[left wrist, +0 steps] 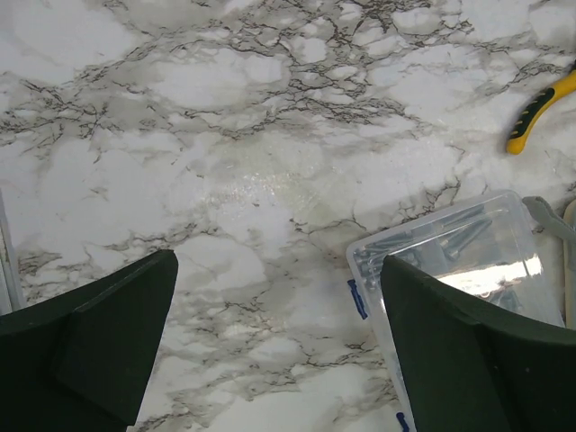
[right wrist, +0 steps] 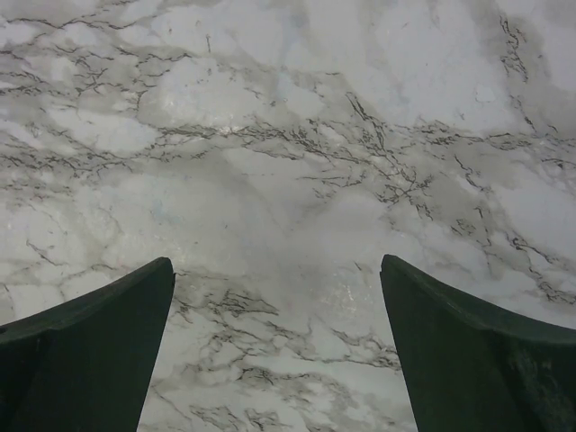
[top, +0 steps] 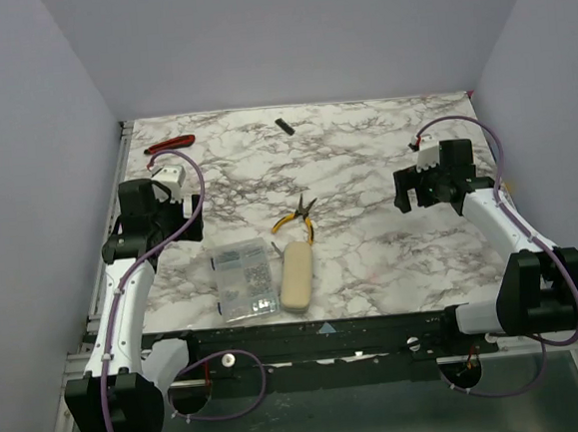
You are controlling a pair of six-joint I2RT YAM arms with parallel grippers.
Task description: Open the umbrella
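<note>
The umbrella [top: 297,275] lies packed as a cream oblong capsule on the marble table, near the front edge at the middle. A sliver of it shows at the right edge of the left wrist view [left wrist: 571,236]. My left gripper [top: 142,228] hovers to the left of it, beyond the parts box; it is open and empty [left wrist: 279,346]. My right gripper [top: 414,188] is far to the right of the umbrella, above bare marble, open and empty [right wrist: 277,346].
A clear plastic parts box [top: 243,280] sits just left of the umbrella, also in the left wrist view [left wrist: 450,252]. Yellow-handled pliers [top: 297,217] lie just behind it. A red-handled tool [top: 169,144] and a small black item [top: 285,127] lie at the back.
</note>
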